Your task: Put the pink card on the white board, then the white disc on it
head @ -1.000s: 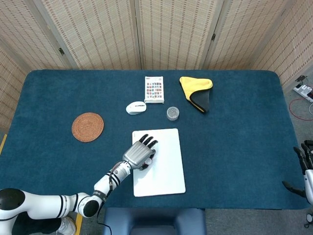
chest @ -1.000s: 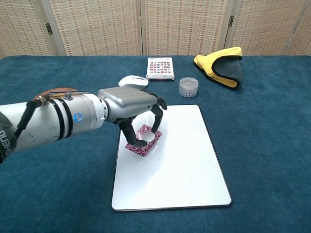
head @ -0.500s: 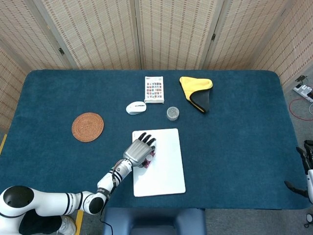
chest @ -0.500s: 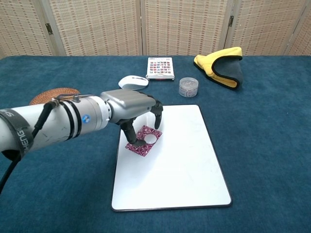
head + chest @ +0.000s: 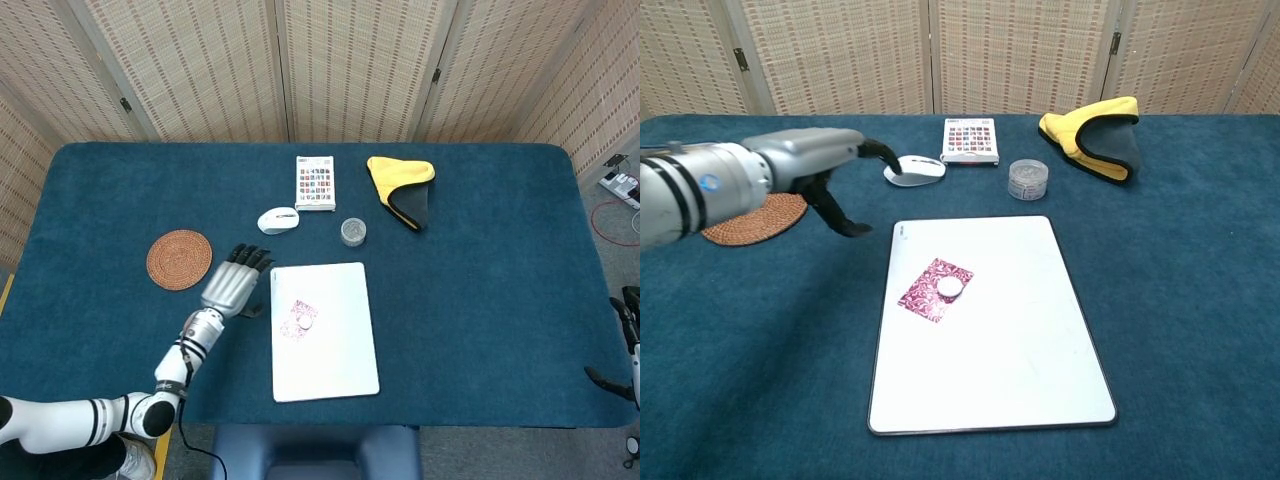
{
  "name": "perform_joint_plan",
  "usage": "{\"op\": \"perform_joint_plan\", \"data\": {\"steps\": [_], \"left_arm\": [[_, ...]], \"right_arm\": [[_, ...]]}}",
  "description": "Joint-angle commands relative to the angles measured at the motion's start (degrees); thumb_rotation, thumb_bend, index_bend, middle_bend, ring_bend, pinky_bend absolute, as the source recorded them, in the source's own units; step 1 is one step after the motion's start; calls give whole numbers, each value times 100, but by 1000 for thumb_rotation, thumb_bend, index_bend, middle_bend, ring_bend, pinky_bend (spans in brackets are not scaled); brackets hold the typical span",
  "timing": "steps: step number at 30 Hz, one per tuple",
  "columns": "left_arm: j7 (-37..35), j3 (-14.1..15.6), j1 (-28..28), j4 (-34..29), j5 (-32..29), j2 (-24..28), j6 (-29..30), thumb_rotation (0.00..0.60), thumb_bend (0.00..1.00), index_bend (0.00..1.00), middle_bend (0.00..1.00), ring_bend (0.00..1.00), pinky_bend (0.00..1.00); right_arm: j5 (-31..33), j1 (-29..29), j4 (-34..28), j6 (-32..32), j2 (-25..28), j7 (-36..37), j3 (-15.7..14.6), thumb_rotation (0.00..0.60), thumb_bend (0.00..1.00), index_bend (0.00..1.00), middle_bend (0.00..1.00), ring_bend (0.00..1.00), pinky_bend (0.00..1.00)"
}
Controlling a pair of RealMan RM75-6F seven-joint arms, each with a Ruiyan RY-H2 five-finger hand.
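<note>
The pink patterned card [image 5: 299,318] [image 5: 935,290] lies on the left part of the white board [image 5: 335,355] [image 5: 1010,350]. A small white disc [image 5: 304,322] [image 5: 950,287] rests on the card. My left hand [image 5: 233,283] [image 5: 825,170] hovers over the blue cloth to the left of the board, fingers spread, holding nothing. My right hand [image 5: 628,335] shows only at the far right edge of the head view, off the table; its fingers are too small to read.
Left of the board lies a woven round coaster [image 5: 179,259] [image 5: 755,220]. Behind the board sit a white mouse [image 5: 277,220] [image 5: 915,169], a small clear jar [image 5: 353,232] [image 5: 1028,179], a printed card box [image 5: 316,182] [image 5: 971,140] and a yellow-and-grey cloth [image 5: 402,189] [image 5: 1095,135].
My left hand let go of the disc on the card and pulled back leftward off the board, leaving card and disc uncovered.
</note>
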Motion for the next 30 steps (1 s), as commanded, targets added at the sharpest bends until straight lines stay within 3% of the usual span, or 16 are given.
{"op": "perform_joint_plan", "data": {"steps": [1,8,20,30], "left_arm": [[-249,104,477,-144,158,390,554,600,333,227,141,60,0],[-578,477,1399,-355,400,857,1463,600,335,231,141,60,0],[-1124,1196,2732,-1008,1562,1525,2677,600,335,218,141,60,0],[-1260,1235,3240,-1220,2321,1526,3194,600,335,213,141,60,0]], "right_arm": [[-89,33,15,-34,72,195,-17,600,38,87,66,129,0],[-222,170,192,-312,226,1022,-74,600,38,100,91,136,0],[-414,266,177,-471,141,1409,-222,600,38,100,92,133,0],[-393,116,-133,-198,246,1268,-241,600,38,100,92,132,0]]}}
